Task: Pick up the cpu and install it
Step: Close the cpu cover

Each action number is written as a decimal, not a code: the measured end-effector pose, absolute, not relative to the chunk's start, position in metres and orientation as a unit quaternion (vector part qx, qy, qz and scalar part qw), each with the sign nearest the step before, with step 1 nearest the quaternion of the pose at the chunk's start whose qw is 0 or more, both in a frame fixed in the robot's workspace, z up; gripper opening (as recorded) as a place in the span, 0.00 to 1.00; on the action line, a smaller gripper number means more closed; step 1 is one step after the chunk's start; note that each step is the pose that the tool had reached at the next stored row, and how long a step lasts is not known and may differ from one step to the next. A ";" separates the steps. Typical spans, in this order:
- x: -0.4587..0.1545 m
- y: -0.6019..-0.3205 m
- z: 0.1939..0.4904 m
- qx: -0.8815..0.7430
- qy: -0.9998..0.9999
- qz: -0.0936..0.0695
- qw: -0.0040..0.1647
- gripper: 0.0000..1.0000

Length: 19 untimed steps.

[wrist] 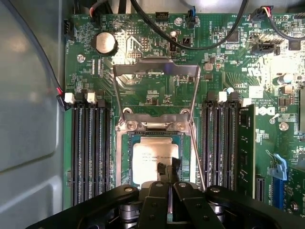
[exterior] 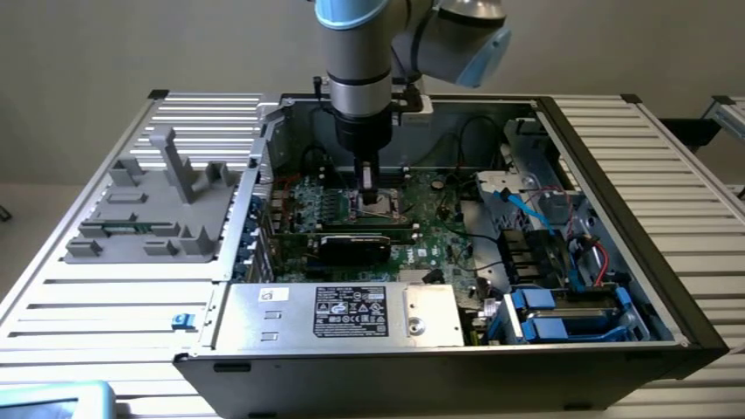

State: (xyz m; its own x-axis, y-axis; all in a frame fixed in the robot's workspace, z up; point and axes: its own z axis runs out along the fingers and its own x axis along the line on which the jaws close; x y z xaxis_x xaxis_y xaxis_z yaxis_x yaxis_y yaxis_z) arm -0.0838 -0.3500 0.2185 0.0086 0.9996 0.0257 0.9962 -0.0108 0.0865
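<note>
CPU [wrist: 150,160] location: inside the computer case [exterior: 588,175], on the motherboard [wrist: 224,52], below the raised load plate [wrist: 155,67], flat in the socket [wrist: 124,157].

Hazard: downward force on a skewed chip could bend socket contacts.

Orientation: lid up, near-square with no clear long axis, edges parallel to the socket.

Gripper [wrist: 168,169]: fingertips drawn together at the lid's edge, not pinching it.

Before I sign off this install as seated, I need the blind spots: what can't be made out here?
Wrist view: near edge of the cpu, hidden behind the tool; seating cannot be judged.
Wrist view: print on the cpu's top, too small to read.
Exterior view: the cpu's seating, too small and blocked by the arm.
Exterior view: text on the white label, too small.
</note>
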 end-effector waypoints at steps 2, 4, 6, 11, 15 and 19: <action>-0.083 -0.350 0.227 0.710 0.703 0.040 0.021 0.11; -0.082 -0.350 0.237 0.710 0.703 0.040 0.021 0.11; -0.079 -0.350 0.246 0.710 0.703 0.040 0.021 0.11; -0.063 -0.350 0.262 0.709 0.704 0.043 0.018 0.11; -0.046 -0.350 0.265 0.709 0.704 0.044 0.015 0.11; -0.030 -0.350 0.265 0.709 0.704 0.044 0.014 0.11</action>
State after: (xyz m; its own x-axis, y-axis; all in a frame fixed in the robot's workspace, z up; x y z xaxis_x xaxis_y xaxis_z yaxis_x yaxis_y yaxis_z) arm -0.0302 -0.3502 0.2648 0.0062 0.9991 0.0427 0.9966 -0.0097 0.0823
